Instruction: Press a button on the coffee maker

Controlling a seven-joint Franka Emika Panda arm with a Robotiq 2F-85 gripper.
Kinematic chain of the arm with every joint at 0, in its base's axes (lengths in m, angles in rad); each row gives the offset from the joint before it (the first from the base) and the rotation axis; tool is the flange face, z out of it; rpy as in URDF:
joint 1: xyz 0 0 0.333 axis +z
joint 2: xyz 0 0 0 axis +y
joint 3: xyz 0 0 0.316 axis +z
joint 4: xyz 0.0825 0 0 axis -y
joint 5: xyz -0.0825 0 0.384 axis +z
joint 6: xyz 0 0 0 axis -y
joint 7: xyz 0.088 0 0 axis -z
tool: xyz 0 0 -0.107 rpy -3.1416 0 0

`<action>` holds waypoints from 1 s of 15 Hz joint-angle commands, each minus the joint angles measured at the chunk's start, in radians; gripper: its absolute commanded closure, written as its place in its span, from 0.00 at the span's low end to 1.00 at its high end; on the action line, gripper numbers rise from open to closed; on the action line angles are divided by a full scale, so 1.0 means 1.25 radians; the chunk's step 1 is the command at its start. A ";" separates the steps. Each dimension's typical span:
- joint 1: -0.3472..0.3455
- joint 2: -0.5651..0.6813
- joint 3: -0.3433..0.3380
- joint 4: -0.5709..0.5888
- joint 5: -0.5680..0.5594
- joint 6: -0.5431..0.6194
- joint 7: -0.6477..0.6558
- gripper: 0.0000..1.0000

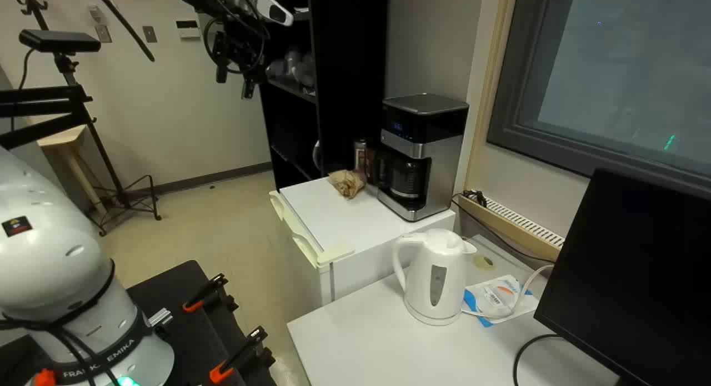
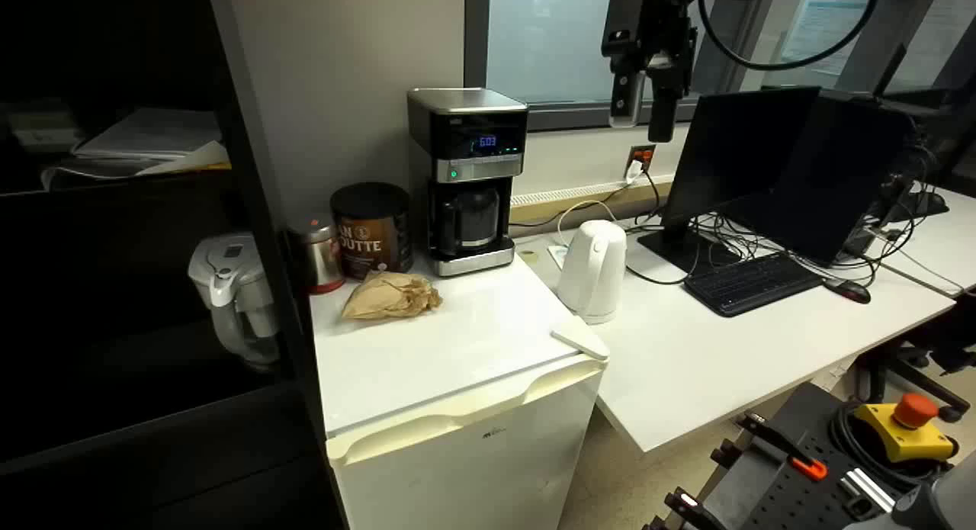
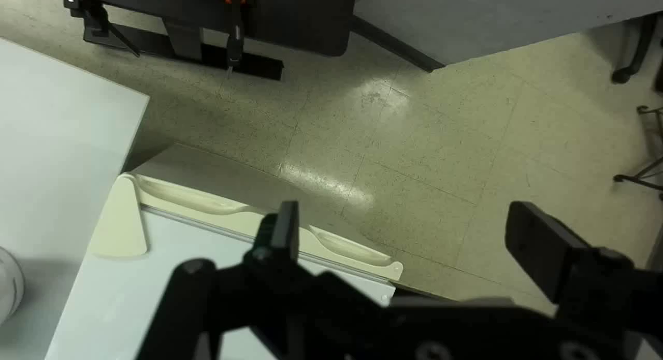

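Note:
The coffee maker (image 1: 450,169) is a boxy black and silver machine with a dark carafe recess. It stands upright on a small white fridge and also shows in an exterior view (image 2: 467,137), where its front faces the camera. A blue lit display, small green lights and a lit green button (image 2: 454,174) on the silver band show there. My gripper (image 1: 234,83) hangs high in the air, pointing down, apart from the coffee maker. It also shows in an exterior view (image 2: 643,122). In the wrist view the gripper (image 3: 404,222) is open and empty; the coffee maker is out of that view.
A crumpled brown paper bag (image 2: 390,295), a dark coffee can (image 2: 371,232) and a steel tumbler (image 2: 323,255) stand beside the machine on the fridge (image 2: 473,469). A white kettle (image 1: 436,286) and monitor (image 1: 639,275) stand on the desk. A black shelf (image 1: 350,69) rises beside the fridge.

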 commanded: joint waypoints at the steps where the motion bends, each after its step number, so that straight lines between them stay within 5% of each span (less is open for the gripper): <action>1: -0.018 0.001 0.015 0.003 0.004 -0.004 -0.004 0.00; 7: -0.021 0.000 0.016 0.000 -0.008 0.000 -0.010 0.00; 15: -0.051 0.019 0.006 -0.038 -0.176 0.058 -0.135 0.00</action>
